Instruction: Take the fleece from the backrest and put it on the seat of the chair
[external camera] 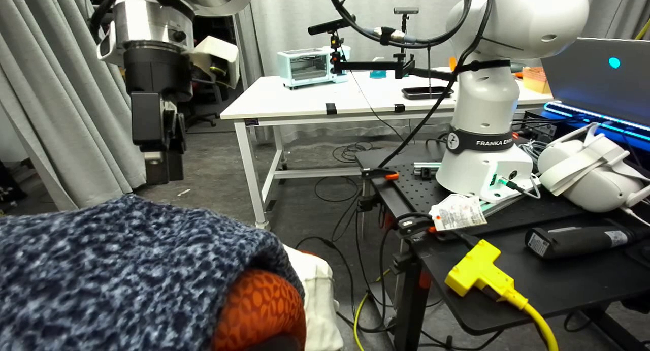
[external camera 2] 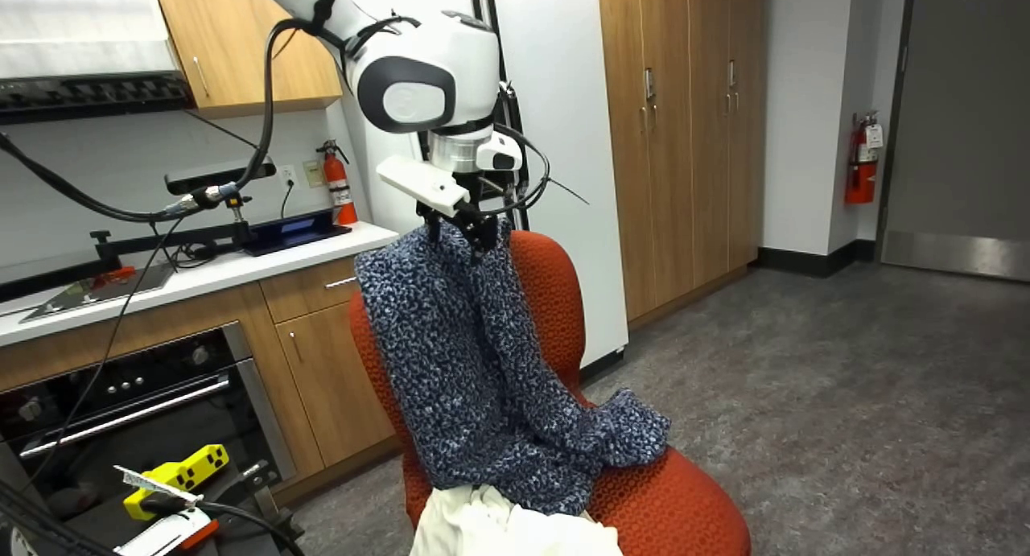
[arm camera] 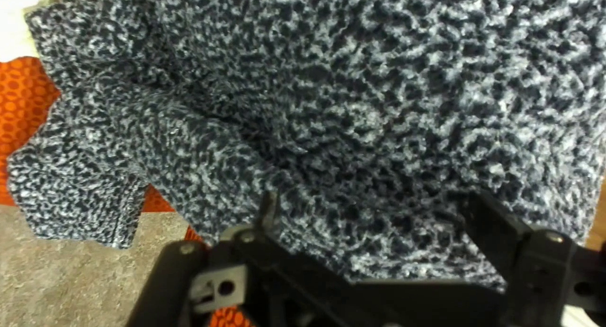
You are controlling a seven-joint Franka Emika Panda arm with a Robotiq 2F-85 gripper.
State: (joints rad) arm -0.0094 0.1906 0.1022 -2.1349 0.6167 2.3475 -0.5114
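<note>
The fleece [external camera 2: 434,363], navy with grey-white speckles, hangs over the rust-orange backrest [external camera 2: 551,290]; its lower end lies bunched on the seat [external camera 2: 684,508] of the chair. In an exterior view the fleece [external camera: 117,275] covers most of the backrest [external camera: 261,308] near the camera. My gripper [external camera 2: 460,236] points down at the top of the backrest; its fingers overlap the fleece's upper edge there. In an exterior view the gripper [external camera: 165,181] shows just above the fleece's ridge. In the wrist view the gripper [arm camera: 371,201] is open, fingers wide apart, with the fleece [arm camera: 378,81] below; contact is unclear.
A cream-white cloth [external camera 2: 515,528] lies at the seat's side, against the fleece. A black table [external camera: 533,285] with the robot base and a yellow power strip [external camera: 480,272] stands beside the chair. A white table [external camera: 304,94] with a toaster oven [external camera: 307,69] stands behind.
</note>
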